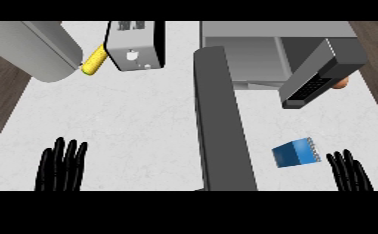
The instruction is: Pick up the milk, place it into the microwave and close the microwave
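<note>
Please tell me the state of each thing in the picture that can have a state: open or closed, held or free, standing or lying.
microwave: open, nothing visible inside.
microwave door: swung wide open, towards the robot.
milk carton: standing on the counter, not held.
left hand: open, holds nothing.
right hand: open, holds nothing, beside the milk carton.
toaster: slots appear empty.
corn cob: lying on the counter.

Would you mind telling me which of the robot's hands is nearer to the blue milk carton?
The right hand. It sits just right of the milk carton and slightly below it in the head view. The left hand is far off at the lower left, beyond the open microwave door.
</note>
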Robot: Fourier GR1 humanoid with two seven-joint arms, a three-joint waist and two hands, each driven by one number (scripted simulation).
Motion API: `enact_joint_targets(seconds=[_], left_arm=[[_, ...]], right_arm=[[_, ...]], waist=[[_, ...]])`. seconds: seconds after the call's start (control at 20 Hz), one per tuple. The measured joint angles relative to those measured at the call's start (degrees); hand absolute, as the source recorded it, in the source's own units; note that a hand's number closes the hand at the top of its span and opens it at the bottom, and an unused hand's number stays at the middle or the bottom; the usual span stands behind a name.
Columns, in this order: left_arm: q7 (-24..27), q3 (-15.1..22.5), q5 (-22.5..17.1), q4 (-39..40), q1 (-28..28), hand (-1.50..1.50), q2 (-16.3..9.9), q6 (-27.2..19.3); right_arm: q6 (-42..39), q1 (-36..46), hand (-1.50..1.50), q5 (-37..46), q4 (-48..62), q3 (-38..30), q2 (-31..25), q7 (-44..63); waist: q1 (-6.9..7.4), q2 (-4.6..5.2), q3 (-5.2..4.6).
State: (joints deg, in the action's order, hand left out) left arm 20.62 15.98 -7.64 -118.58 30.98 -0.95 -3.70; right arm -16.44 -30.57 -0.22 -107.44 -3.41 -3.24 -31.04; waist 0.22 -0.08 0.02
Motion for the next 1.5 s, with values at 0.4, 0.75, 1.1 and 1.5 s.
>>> enact_joint_targets(seconds=[0.4, 0.75, 1.1, 1.5], left_arm=[[5.54, -1.18, -2.23, 2.08, 3.97, -1.5, -1.64, 2.74], [7.32, -0.01, -2.32, 1.47, 6.19, -1.5, -2.15, 2.67], [9.33, 0.36, -2.75, 2.34, 7.29, -1.5, -2.83, 2.8], [11.18, 1.91, -2.85, 0.96, 10.54, -1.5, -4.17, 2.97]], right_arm=[[5.07, 7.54, -1.5, 2.9, 16.34, -4.32, 1.27, -6.65], [7.01, 15.57, -1.5, 4.32, 31.85, -8.35, -0.76, -13.78], [7.71, 23.0, -1.5, 5.35, 47.96, -11.02, -3.19, -22.77], [8.89, 29.39, -1.5, 6.45, 60.33, -12.29, -5.94, -26.87]], waist=[[0.16, 0.03, 0.0], [0.15, 0.05, 0.01], [0.18, 0.07, 0.02], [0.27, 0.06, 0.02]])
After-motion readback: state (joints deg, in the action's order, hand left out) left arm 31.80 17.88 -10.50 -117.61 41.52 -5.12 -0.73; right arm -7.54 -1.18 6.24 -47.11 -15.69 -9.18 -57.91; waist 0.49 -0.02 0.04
